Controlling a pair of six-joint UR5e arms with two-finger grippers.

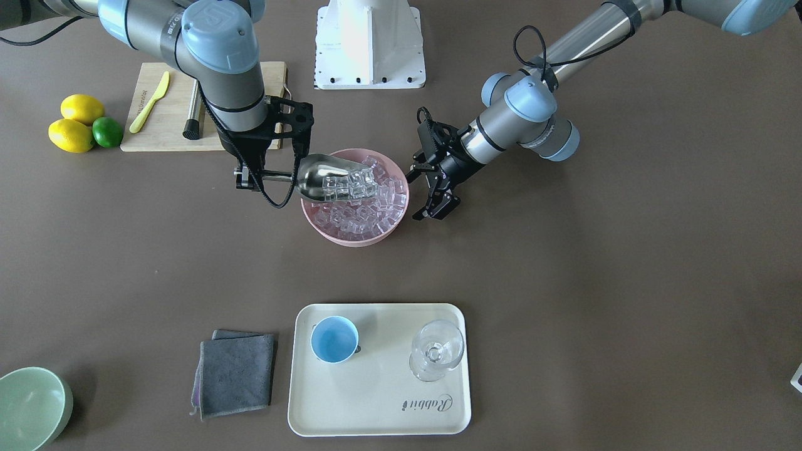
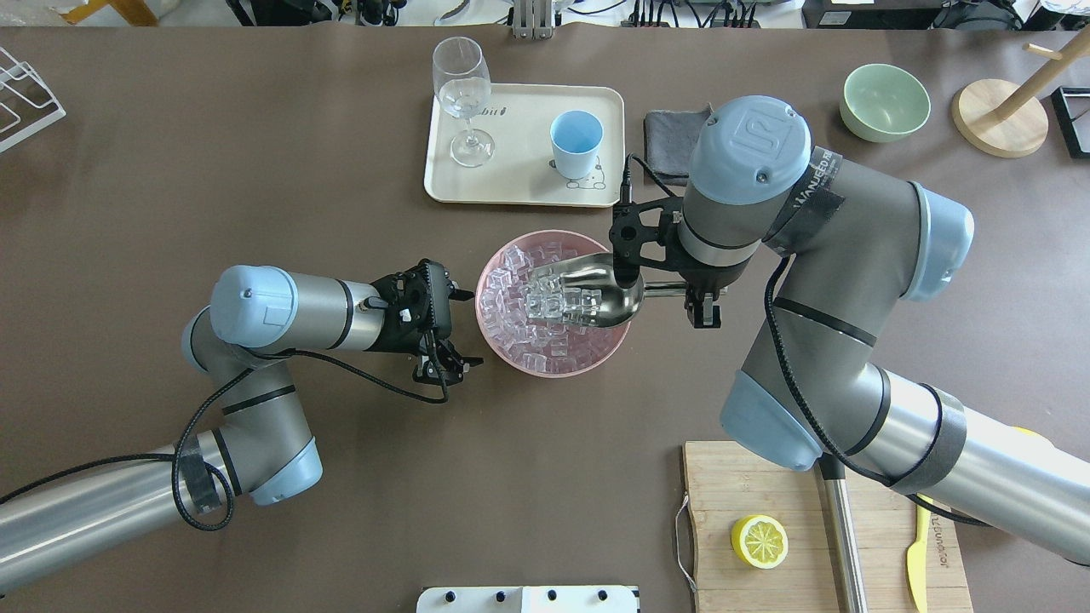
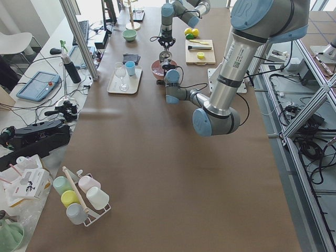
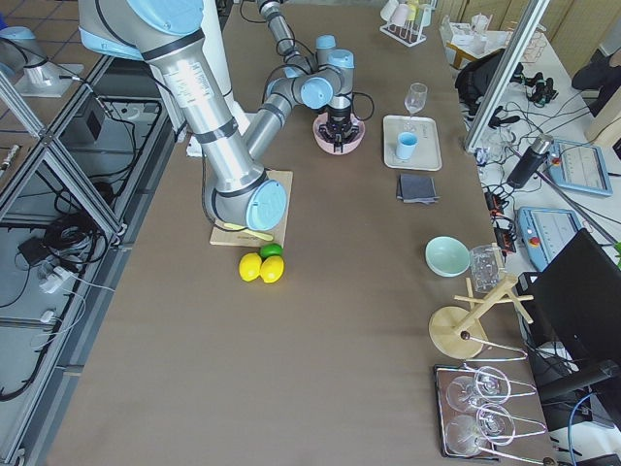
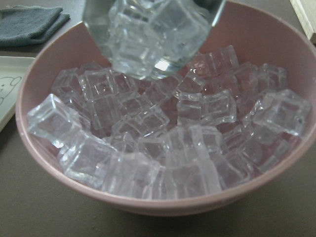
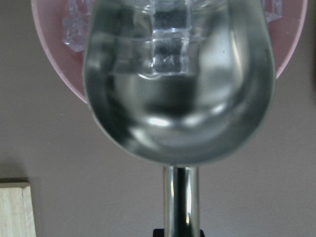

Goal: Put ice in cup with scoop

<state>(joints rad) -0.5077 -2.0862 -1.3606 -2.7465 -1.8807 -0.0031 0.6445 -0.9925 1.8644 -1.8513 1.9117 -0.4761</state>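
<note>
My right gripper (image 1: pixel 249 178) (image 2: pixel 703 300) is shut on the thin handle of the steel scoop (image 1: pixel 319 178) (image 2: pixel 600 294) (image 6: pixel 177 84). The scoop is held level just above the pink bowl (image 1: pixel 351 241) (image 2: pixel 545 370) (image 5: pixel 39 64) and carries several ice cubes. More ice (image 1: pixel 363 213) (image 2: pixel 528 332) (image 5: pixel 163 143) fills the bowl. My left gripper (image 1: pixel 423 191) (image 2: pixel 464 328) is open and empty beside the bowl's rim, facing it. The light-blue cup (image 1: pixel 334 339) (image 2: pixel 576 140) stands upright and empty on the cream tray (image 1: pixel 376 401) (image 2: pixel 519 183).
A clear stemmed glass (image 1: pixel 435 351) (image 2: pixel 464 94) shares the tray. A grey cloth (image 1: pixel 235 373) lies beside the tray and a pale-green bowl (image 1: pixel 28 407) (image 2: pixel 884 102) stands farther off. A cutting board (image 1: pixel 169 125) (image 2: pixel 766 477), two lemons (image 1: pixel 72 134) and a lime (image 1: pixel 108 131) are near the robot.
</note>
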